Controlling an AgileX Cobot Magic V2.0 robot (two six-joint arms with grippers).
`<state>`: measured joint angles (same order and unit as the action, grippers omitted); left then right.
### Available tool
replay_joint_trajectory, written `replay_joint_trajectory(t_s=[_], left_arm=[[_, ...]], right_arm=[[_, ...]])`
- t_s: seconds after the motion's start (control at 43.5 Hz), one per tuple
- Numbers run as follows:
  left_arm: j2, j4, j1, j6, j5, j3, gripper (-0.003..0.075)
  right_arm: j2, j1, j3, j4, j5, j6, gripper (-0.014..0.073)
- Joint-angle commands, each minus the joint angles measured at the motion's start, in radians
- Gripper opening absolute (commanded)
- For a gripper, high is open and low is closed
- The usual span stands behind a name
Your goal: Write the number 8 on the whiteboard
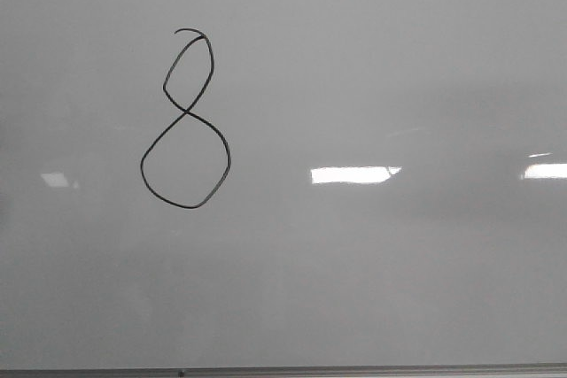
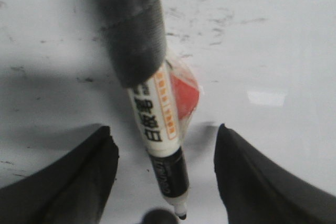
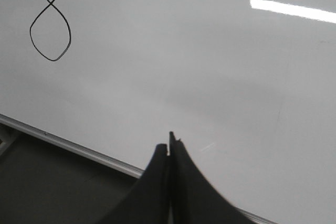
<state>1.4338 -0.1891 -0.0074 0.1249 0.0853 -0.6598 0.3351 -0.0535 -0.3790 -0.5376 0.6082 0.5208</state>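
Note:
The number 8 (image 1: 184, 121) is drawn in thin black line on the left part of the whiteboard (image 1: 399, 263). It also shows in the right wrist view (image 3: 50, 24), far from the fingers. Neither gripper shows in the front view. My left gripper (image 2: 164, 128) is open, its black fingers (image 2: 89, 182) wide apart. A white-and-black marker (image 2: 157, 124) with a dark wrapped grip lies between them on a scuffed white surface, touching neither finger. My right gripper (image 3: 169, 141) is shut and empty, over the whiteboard's (image 3: 210, 66) lower frame edge (image 3: 68, 145).
A red-orange rounded object (image 2: 186, 95) lies against the marker. Bright glare patches (image 1: 353, 174) lie on the board. The board's thin grey frame (image 1: 266, 371) runs along the front. A dark surface (image 3: 52, 192) lies beyond the frame.

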Motion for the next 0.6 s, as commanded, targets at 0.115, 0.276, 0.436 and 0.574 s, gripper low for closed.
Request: replay_joint_trajectory(t_s=[0.115, 0.276, 0.436, 0.574], left_arm=[[-0.135, 0.000, 0.002, -0.009, 0.003, -0.026, 0.0432], [-0.294, 0.000, 0.002, -0.009, 0.053, 0.012, 0.0412], [-0.520, 0.000, 0.000, -0.009, 0.067, 0.098, 0.0279], [-0.723, 0.002, 0.000, 0.014, 0.087, 0.165, 0.0128]], right_arm=[[0.006, 0.007, -0.022, -0.017, -0.074, -0.001, -0.0067], [0.006, 0.007, -0.022, -0.017, -0.075, -0.001, -0.0067], [0.006, 0.007, -0.022, -0.017, -0.074, -0.001, -0.0067], [0.006, 0.007, -0.022, -0.017, -0.074, -0.001, -0.0067]])
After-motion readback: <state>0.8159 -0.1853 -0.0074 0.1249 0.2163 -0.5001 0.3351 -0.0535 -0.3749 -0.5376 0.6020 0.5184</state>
